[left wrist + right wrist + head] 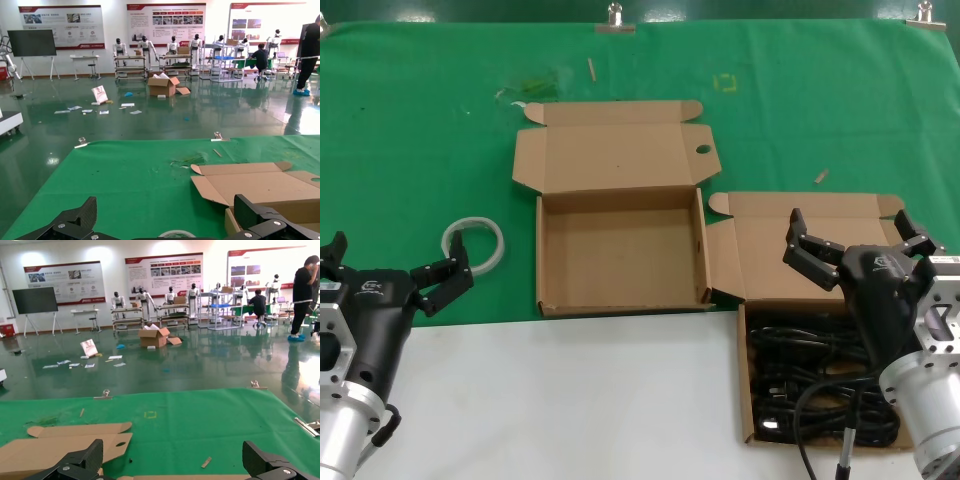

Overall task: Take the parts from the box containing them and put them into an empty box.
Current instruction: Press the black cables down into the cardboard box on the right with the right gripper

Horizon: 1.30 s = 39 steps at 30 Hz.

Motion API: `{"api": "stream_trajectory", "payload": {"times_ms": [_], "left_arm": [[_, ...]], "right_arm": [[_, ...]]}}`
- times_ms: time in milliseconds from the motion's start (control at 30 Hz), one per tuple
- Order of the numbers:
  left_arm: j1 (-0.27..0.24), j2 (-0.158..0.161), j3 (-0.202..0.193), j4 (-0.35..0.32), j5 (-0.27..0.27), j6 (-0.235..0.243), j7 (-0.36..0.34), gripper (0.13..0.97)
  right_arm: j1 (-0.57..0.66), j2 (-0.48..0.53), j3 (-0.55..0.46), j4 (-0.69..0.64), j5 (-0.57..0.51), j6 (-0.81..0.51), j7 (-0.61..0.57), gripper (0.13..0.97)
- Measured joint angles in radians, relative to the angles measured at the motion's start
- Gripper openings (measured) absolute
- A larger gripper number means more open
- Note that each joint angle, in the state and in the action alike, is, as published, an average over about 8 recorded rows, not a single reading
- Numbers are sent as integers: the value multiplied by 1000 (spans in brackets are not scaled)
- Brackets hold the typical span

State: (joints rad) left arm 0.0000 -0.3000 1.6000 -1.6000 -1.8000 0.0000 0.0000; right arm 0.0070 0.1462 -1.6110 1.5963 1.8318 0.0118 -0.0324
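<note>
Head view shows 2 brown mailer boxes with lids thrown back: the empty box (620,255) sits at centre on the green cloth, and the box containing them (745,400) lies just beside its right corner, nearer the robot, on the white part of the worktop (570,400). The parts (800,385), black coiled cables, lie heaped in that right box, their bundles running roughly side to side across it.

The right end effector (857,245) hangs over the far edge and lid of the full box, its fingers (807,250) spread wide with nothing between them. The cables lie below it and toward the robot, so I judge the coming move to be a pull back and descent, jaws set across a bundle's length. This arm is clearly the nearer.

The left end effector (395,268) waits well apart at the left, also wide open and holding nothing, close to a white tape ring (475,243)
</note>
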Motion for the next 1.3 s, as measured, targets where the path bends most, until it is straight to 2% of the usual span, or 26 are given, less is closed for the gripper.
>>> {"api": "stream_trajectory", "payload": {"times_ms": [1033,1300], "left_arm": [[0,0,0,0,0,0,0,965],[0,0,0,0,0,0,0,965]], "right_arm": [[0,0,0,0,0,0,0,966],[-33,0,-10,32,4,30,-9,966]]}}
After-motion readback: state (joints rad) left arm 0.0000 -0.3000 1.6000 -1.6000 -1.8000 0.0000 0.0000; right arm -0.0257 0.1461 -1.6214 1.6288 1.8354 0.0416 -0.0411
